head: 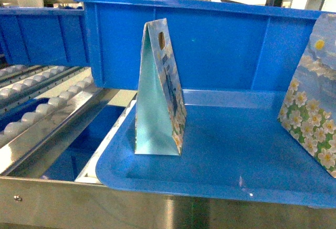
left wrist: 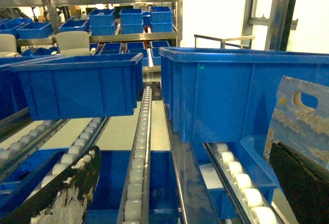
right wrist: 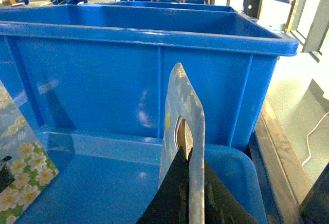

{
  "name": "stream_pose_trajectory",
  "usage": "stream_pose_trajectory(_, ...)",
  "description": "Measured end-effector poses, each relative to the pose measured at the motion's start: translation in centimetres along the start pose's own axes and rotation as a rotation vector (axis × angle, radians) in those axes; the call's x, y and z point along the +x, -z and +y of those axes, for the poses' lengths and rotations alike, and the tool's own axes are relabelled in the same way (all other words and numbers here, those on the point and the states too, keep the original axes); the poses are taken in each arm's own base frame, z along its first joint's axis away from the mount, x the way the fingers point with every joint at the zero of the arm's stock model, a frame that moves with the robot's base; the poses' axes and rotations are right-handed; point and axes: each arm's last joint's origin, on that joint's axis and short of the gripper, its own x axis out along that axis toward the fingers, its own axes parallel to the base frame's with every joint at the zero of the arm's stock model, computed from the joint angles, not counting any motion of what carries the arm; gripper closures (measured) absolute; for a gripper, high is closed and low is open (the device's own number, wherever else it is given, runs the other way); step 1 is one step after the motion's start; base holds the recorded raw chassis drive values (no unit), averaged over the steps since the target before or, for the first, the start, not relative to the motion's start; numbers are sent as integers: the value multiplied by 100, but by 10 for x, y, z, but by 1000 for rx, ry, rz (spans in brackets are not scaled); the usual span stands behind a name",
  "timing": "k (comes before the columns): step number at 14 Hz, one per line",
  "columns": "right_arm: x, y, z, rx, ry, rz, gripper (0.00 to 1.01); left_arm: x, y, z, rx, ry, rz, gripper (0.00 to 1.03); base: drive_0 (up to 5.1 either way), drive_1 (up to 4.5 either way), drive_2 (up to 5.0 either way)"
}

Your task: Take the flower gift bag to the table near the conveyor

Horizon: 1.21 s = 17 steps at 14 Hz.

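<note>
In the right wrist view my right gripper (right wrist: 186, 154) is shut on the top edge of a flower gift bag (right wrist: 180, 106), seen edge-on just below its handle hole, above the blue tray (right wrist: 103, 183). A second flowered bag (right wrist: 23, 175) stands to its left. The head view shows one bag (head: 157, 97) upright in the tray (head: 220, 155) and another (head: 315, 118) at the right edge; neither gripper appears there. My left gripper (left wrist: 180, 198) is open over the conveyor (left wrist: 139, 147), with a bag (left wrist: 303, 116) just beyond its right finger (left wrist: 303, 183). The table is out of view.
A big blue bin (head: 210, 45) stands right behind the tray. A smaller blue bin (left wrist: 82, 88) sits on the rollers to the left. Shelves of blue bins (left wrist: 128, 18) fill the background. A steel frame rail (head: 157, 210) runs along the front.
</note>
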Motion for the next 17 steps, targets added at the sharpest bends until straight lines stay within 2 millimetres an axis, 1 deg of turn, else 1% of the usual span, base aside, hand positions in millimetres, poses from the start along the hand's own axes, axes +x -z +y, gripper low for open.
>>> stream_pose_trajectory(3,-16,-15,-3,6,-22,-52,99,0,0,0,0,0,0,5,0,0,0)
stream_pose_trajectory(8,-69,-20,-18,11,14,-148,99,0,0,0,0,0,0,5,0,0,0)
stream_pose_trajectory(10,-94,-18,-27,8,49,-175,99,0,0,0,0,0,0,5,0,0,0)
stream_pose_trajectory(11,-103,-16,-31,8,69,-183,99,0,0,0,0,0,0,5,0,0,0)
stream_pose_trajectory(13,-121,-18,-40,2,109,-262,99,0,0,0,0,0,0,5,0,0,0)
stream_pose_trajectory(15,-133,-14,-49,-3,150,-285,99,0,0,0,0,0,0,5,0,0,0)
stream_pose_trajectory(17,-140,-5,-51,0,174,-277,99,0,0,0,0,0,0,5,0,0,0)
